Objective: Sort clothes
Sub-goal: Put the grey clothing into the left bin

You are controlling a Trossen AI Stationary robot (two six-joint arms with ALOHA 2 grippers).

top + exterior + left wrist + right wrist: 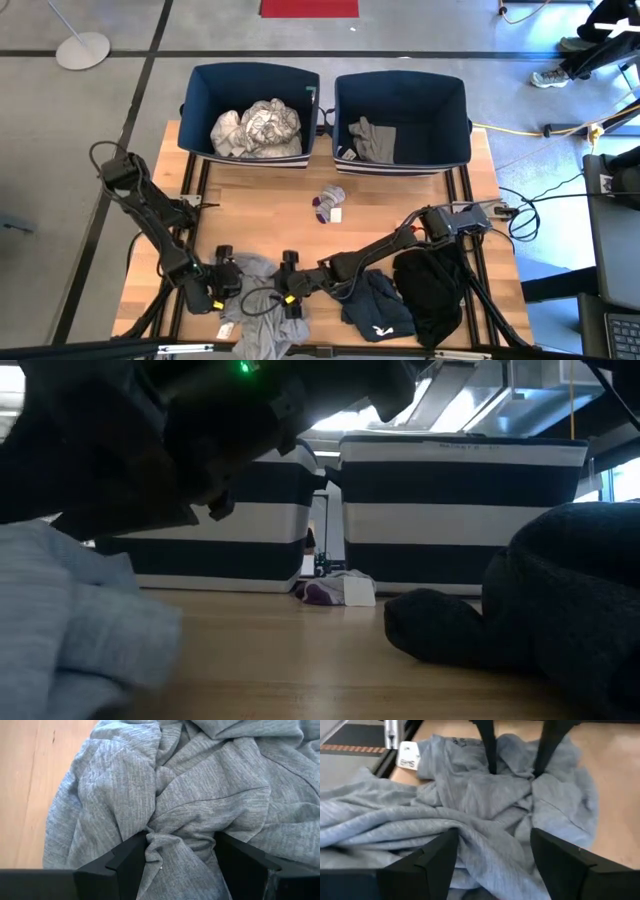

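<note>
A grey garment lies crumpled on the table near its front edge, also seen in the left wrist view and the right wrist view. My left gripper is open, its fingers down on the garment's left part. My right gripper is open over the garment's right part, with a ridge of cloth between its fingers. I cannot tell whether it touches the cloth. My left gripper comes from above, fingers pointing down, with both fingertips set into the grey garment. A bunched fold of several layers rises between the open fingers. The garment lies on the table, slack and crumpled.
Two navy bins stand at the far edge: the left bin holds white and patterned clothes, the right bin a grey piece. Small socks lie mid-table. A navy garment and a black garment lie at the front right.
</note>
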